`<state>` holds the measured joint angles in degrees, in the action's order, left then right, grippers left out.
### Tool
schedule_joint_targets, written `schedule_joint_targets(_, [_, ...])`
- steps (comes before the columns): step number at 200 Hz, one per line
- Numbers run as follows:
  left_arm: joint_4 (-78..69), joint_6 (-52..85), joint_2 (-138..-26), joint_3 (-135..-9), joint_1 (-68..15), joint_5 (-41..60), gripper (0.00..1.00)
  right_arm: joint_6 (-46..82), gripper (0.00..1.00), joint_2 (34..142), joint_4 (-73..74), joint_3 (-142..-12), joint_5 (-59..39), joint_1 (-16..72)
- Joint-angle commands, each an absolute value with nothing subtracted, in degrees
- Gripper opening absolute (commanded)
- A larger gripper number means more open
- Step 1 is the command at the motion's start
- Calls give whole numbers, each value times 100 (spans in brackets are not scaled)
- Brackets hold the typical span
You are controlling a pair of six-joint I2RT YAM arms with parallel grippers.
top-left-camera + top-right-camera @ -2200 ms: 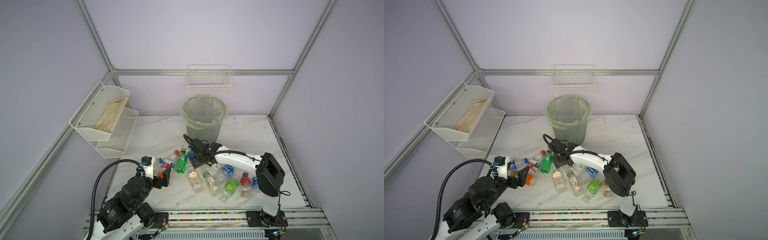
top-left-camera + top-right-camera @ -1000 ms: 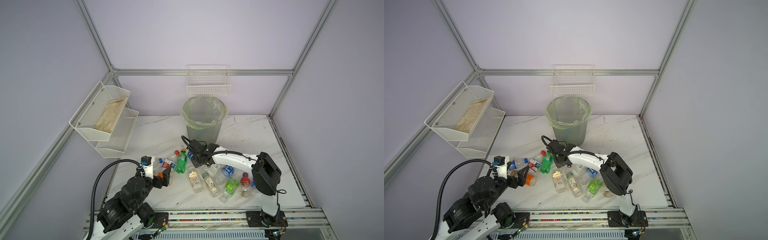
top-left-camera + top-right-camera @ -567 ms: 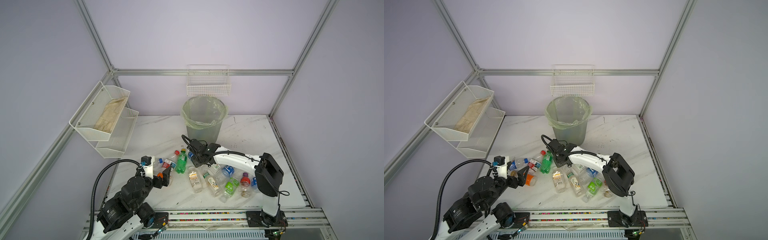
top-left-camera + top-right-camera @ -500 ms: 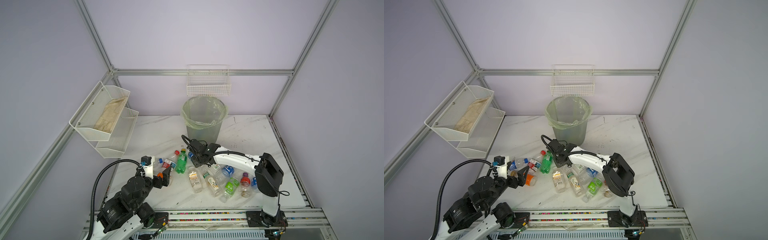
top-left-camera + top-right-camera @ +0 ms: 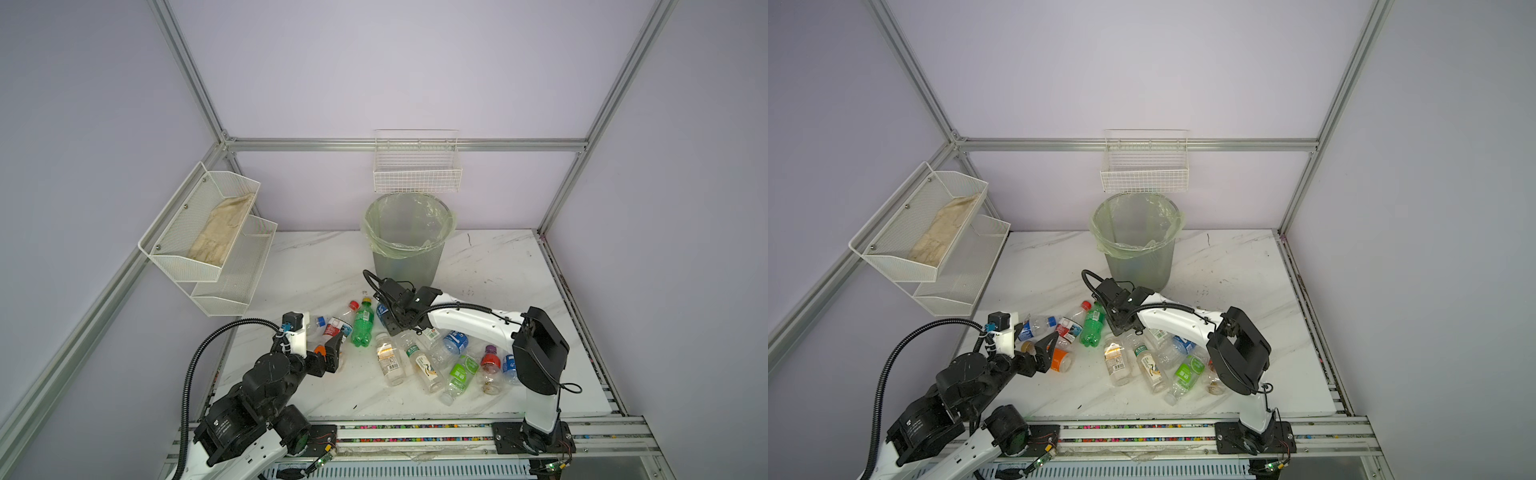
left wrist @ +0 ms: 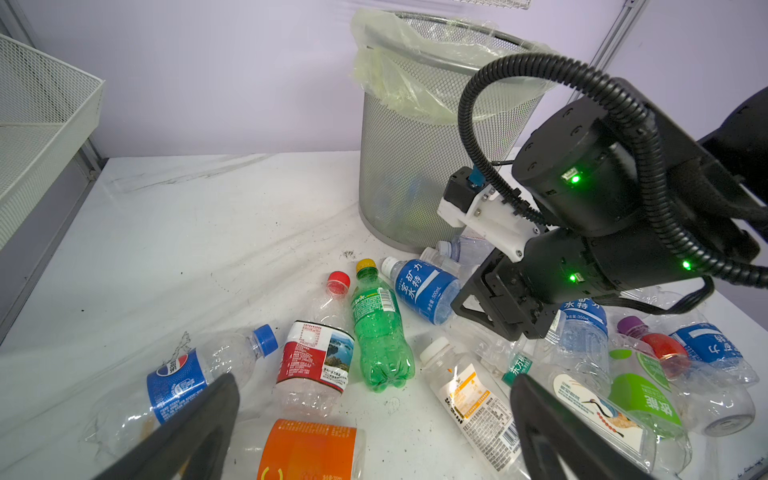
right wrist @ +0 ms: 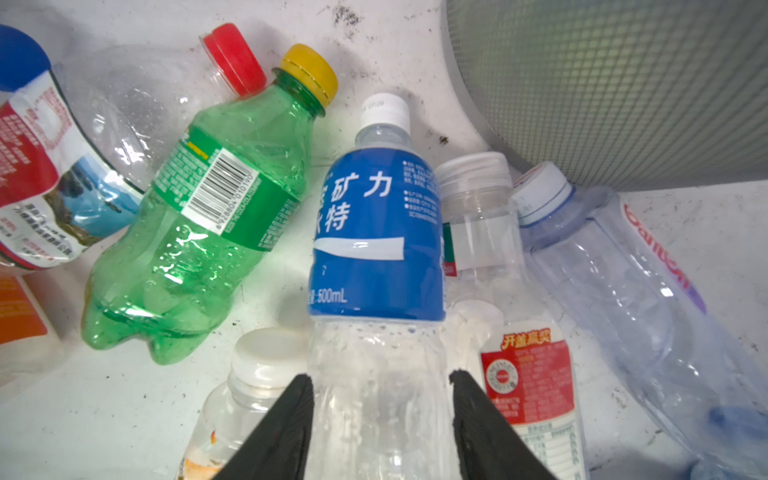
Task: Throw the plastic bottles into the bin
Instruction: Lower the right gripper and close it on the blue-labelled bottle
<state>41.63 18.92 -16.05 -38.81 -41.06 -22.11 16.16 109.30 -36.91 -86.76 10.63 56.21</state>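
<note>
Two black fingers [image 7: 286,424] of the right claw [image 7: 380,378] straddle the clear lower body of the blue-labelled bottle [image 7: 376,232], one on each side, as the right wrist view shows. That bottle lies on its side on the marble table [image 5: 316,266]. Its white cap points toward the bin [image 5: 409,266] and stops just short of the bin's mesh wall. Flanking it are the green bottle [image 7: 199,232] with a yellow cap and a clear bottle [image 7: 482,232]. In both top views the rest of the plastic bottles [image 5: 424,365] lie scattered on the table in front of the bin, between the two arms. The left claw [image 6: 374,384] is spread wide and grasps nothing, hovering above the orange-labelled bottle [image 6: 309,451].
</note>
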Motion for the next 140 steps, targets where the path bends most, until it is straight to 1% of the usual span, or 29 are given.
schedule_joint_targets(1, [3998,1922,-1595,-3858,-4132,-2208,100,1632,62,10893,-3872,-8614,1117,5664])
schedule_joint_targets(71, [4006,1916,-1582,-3859,-4134,-2215,100,1617,71,11254,-3813,-8633,1038,5665])
schedule_joint_targets(140, [4005,1924,-1583,-3856,-4133,-2227,100,1608,72,11490,-3622,-8577,855,5667])
